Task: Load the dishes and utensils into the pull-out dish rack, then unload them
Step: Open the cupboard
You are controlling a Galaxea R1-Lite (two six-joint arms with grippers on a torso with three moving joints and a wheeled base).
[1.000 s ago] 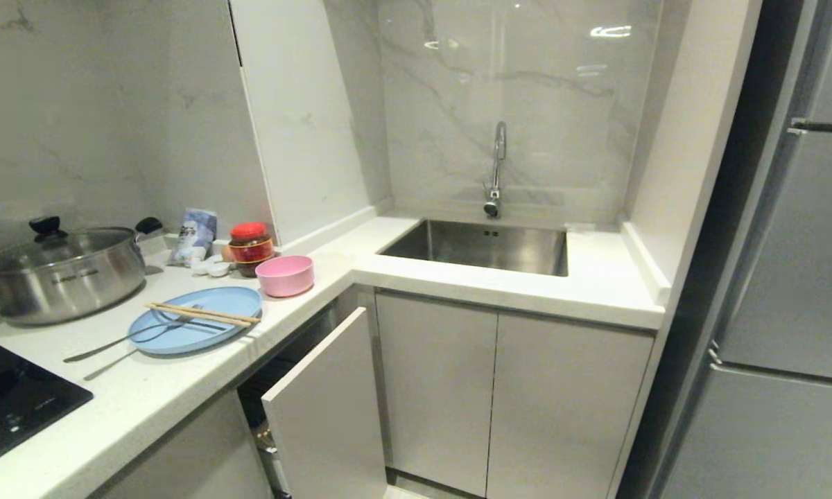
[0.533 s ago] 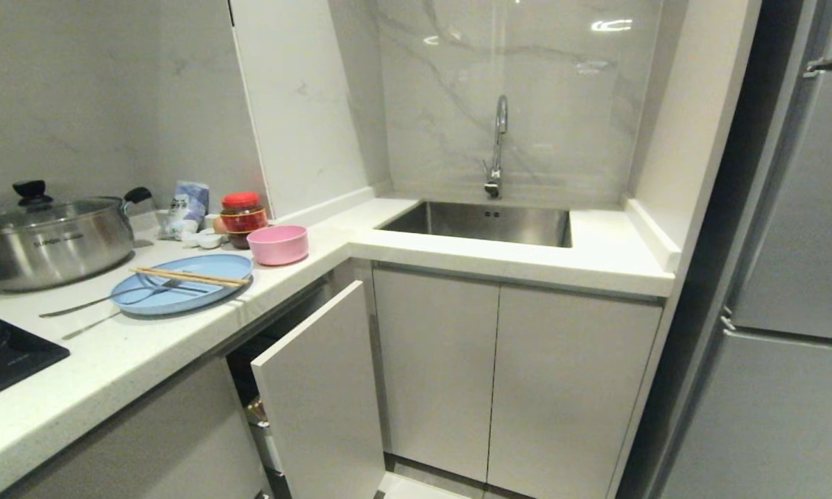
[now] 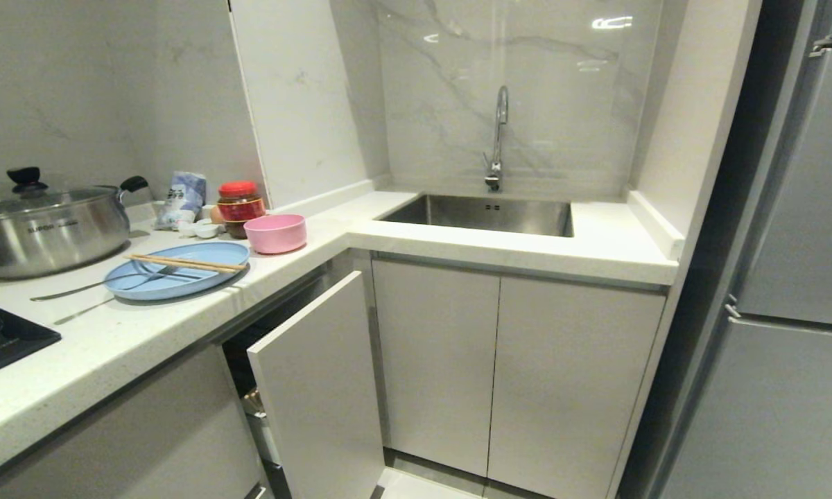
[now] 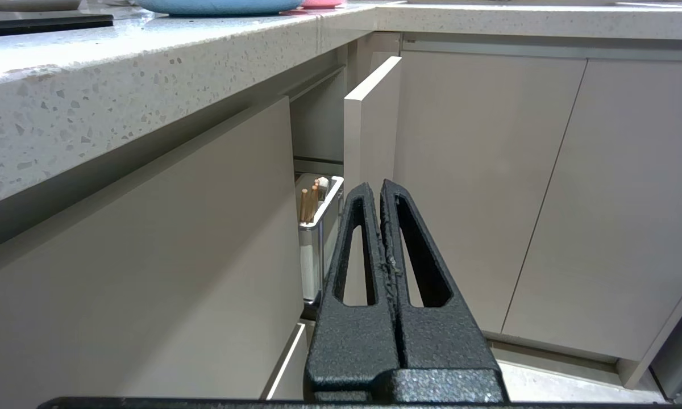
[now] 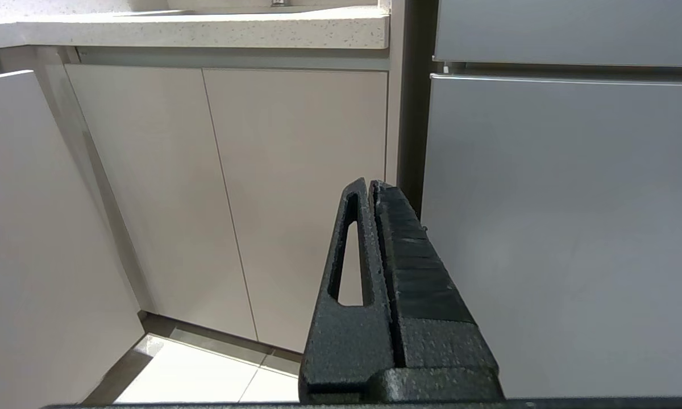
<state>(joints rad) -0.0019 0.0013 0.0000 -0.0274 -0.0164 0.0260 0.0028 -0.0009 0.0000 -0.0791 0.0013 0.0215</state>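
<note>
Above my left gripper [image 4: 381, 190], pinched empty, slim wooden chopsticks [image 3: 186, 263] lie flat across the blue plate [image 3: 177, 279]; right gripper [image 5: 370, 187] likewise closed.

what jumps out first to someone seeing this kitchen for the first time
The light-blue plate on the counter at left, with chopsticks and a fork lying across it and a pink bowl just behind. Below it, the white front panel of the pull-out rack stands partly out. A steel sink sits in the far corner.
</note>
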